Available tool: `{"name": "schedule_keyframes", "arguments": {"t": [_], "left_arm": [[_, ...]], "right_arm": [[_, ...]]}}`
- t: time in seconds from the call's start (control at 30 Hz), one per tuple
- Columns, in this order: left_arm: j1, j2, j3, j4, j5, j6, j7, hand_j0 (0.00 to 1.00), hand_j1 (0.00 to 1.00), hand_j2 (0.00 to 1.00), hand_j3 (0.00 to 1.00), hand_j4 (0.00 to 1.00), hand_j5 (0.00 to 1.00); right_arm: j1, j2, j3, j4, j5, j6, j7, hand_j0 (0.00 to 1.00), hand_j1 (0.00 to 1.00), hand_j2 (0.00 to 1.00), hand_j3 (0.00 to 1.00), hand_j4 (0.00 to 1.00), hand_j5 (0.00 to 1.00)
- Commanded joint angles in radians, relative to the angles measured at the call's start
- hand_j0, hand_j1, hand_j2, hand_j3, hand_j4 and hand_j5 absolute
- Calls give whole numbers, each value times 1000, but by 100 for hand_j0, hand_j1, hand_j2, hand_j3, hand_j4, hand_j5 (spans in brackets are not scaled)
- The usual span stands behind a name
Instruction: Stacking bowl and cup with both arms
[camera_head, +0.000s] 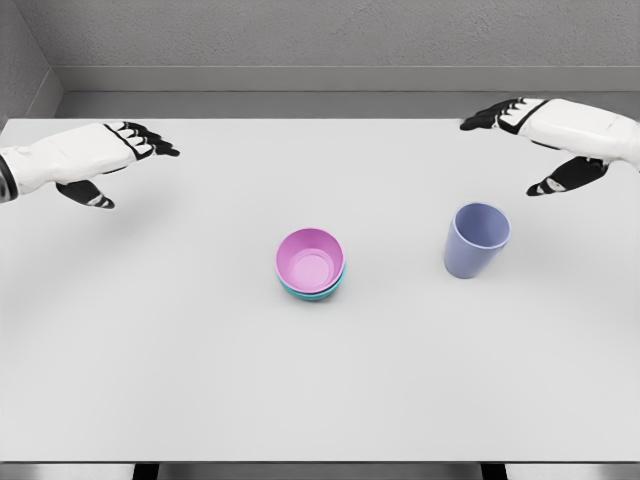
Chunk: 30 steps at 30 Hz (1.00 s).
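The pink bowl (311, 262) is sitting inside a teal bowl (312, 291) at the middle of the white bench (150, 350). The purple cup (475, 239) is standing upright to its right. The left robot hand (115, 160) and the right robot hand (535, 145) are hovering wide, holding nothing.

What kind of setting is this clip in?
Likely a simulated tabletop test scene: a plain white table, bare grey walls, and only a pink bowl nested in a teal one, plus a blue cup.
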Motion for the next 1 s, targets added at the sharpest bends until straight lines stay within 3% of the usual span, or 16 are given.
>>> {"name": "schedule_keyframes", "arguments": {"t": [0.0,0.57,0.97], "left_arm": [[0,4,0,0,7,2,0,100,100,100,100,100,100],[0,5,-6,-8,5,2,-1,100,100,100,100,100,100],[0,5,-6,-9,5,2,0,100,100,100,100,100,100]], "right_arm": [[0,3,49,24,-6,4,3,100,100,100,100,100,100],[32,-9,78,15,-5,-2,3,100,100,100,100,100,100],[17,5,128,76,43,5,3,100,100,100,100,100,100]]}}
